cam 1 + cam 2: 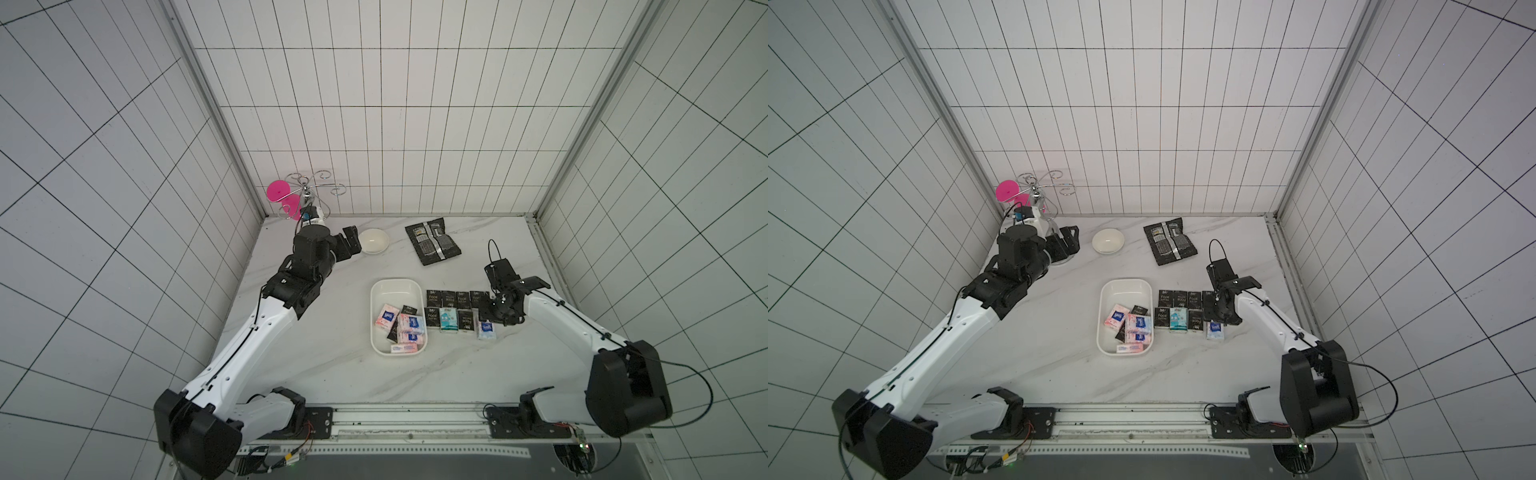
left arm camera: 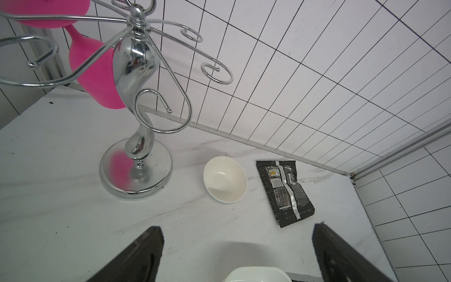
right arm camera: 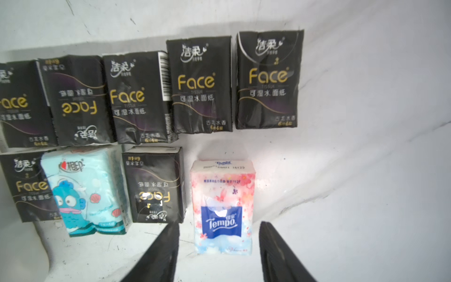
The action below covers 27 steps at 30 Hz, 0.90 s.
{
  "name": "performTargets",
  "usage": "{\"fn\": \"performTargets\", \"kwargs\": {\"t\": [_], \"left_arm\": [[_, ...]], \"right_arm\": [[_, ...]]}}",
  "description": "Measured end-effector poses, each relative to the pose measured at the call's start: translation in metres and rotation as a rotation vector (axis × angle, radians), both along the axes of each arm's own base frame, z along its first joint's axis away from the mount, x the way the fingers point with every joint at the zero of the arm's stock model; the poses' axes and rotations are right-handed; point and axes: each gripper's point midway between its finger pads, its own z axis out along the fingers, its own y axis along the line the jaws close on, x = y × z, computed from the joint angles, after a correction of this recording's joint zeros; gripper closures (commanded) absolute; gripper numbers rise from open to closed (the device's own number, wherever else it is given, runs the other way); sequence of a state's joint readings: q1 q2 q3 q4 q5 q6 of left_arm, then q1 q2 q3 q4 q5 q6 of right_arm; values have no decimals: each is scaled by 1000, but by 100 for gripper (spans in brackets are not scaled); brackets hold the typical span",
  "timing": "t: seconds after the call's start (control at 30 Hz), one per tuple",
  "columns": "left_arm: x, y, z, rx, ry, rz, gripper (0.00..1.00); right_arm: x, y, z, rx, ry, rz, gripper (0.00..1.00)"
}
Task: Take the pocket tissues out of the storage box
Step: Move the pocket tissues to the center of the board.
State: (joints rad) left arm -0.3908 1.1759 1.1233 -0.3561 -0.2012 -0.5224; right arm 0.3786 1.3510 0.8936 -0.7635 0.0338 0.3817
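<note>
The white storage box sits mid-table with several pocket tissues in it, pink-white and black. To its right, two rows of packets lie on the table: black "Face" ones and a teal one. At the right end of the near row lies a pink-white Tempo packet. My right gripper hangs over it, open, fingers either side and not touching. My left gripper is open and empty at the far left.
A small white bowl sits just beyond the left gripper. A black foil pouch lies at the back. A chrome stand with a pink cup fills the far left corner.
</note>
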Motion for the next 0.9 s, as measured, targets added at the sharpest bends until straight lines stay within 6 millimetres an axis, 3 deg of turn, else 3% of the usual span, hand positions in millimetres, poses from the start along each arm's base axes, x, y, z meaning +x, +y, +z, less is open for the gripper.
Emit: {"fn": "performTargets", "kwargs": {"t": [0.27, 0.5, 0.73, 0.9], "left_arm": [[0, 1, 0, 0, -1, 3, 1], [0, 1, 1, 1, -3, 7, 1], [0, 1, 1, 1, -3, 7, 1], [0, 1, 1, 1, -3, 7, 2]], "right_arm": [[-13, -11, -19, -15, 45, -54, 55], [-9, -12, -21, -7, 32, -63, 59], [-14, -16, -40, -10, 76, -80, 64], [-12, -14, -41, 5, 71, -80, 67]]}}
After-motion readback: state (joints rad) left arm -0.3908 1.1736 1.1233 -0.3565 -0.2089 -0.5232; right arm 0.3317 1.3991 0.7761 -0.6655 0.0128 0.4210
